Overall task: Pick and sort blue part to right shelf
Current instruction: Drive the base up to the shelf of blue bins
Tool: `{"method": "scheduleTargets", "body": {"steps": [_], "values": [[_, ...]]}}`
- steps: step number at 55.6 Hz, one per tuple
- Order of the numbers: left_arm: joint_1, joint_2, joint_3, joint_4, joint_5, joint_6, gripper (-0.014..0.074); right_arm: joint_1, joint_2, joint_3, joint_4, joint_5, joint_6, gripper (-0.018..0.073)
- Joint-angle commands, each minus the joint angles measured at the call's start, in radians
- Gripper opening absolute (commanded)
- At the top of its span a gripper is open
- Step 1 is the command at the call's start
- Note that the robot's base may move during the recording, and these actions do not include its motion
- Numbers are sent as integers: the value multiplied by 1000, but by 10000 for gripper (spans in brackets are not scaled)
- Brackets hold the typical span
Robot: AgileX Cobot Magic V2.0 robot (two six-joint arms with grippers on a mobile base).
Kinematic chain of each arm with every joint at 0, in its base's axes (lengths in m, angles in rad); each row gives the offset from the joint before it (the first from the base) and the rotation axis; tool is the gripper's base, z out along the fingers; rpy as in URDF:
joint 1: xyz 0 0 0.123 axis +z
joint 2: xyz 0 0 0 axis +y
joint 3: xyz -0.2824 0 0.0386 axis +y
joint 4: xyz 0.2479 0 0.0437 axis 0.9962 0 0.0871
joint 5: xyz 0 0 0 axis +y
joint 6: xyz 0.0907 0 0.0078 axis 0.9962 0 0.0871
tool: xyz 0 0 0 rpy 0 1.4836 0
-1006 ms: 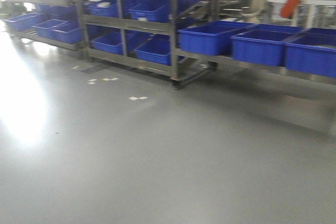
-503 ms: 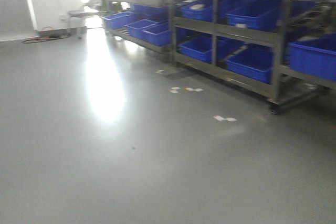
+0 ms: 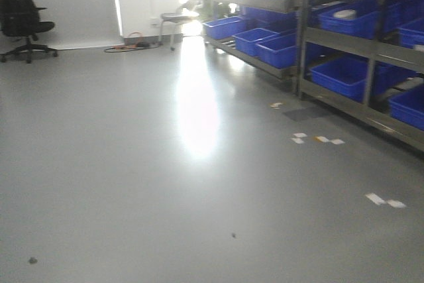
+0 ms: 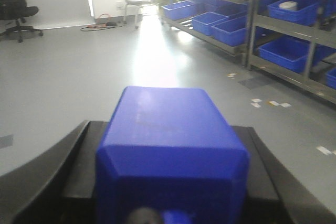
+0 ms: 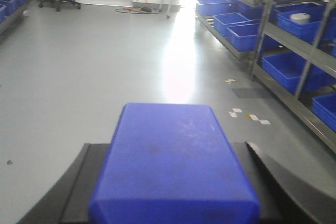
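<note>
Front view: grey floor [image 3: 132, 164] with a strong glare stripe running from a bright opening at the back. The right shelf [image 3: 303, 31] stood along the right side, steel-framed, reaching back toward the light. Blue bins [image 3: 344, 74] sat on its levels, and one upper bin held a white round item [image 3: 344, 13]. Small pale tape marks [image 3: 318, 139] lay on the floor just in front of the shelf. A black office chair [image 3: 23, 14] stood at far left by the wall, a stool [image 3: 177, 18] near the bright opening, and an orange cable [image 3: 129, 43] lay on the floor between them.

Left wrist view: the left gripper [image 4: 167, 129] had a blue block [image 4: 168, 150] filling the space between its black fingers [image 4: 47, 177]. Contact at the sides was hidden, so I could not tell whether the block was clamped. The shelf [image 4: 252, 19] was well apart, ahead and to the right.

Right wrist view: the right gripper [image 5: 167, 144] showed a like blue block [image 5: 170, 166] between its fingers [image 5: 273, 182]; its grip could not be judged either. The shelf [image 5: 264, 24] ran along the right.
</note>
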Motion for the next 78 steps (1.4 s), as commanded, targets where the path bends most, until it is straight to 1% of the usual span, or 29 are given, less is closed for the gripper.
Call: {"method": "scheduleTargets", "body": {"steps": [1,78], "values": [[-1,17,-28,-2,-95,-5,316,-3,19,-29,-20,-92,-9,132],[-1,17,-28,-2,-95,-5,316,-3,19,-29,-20,-92,-9,132]]}}
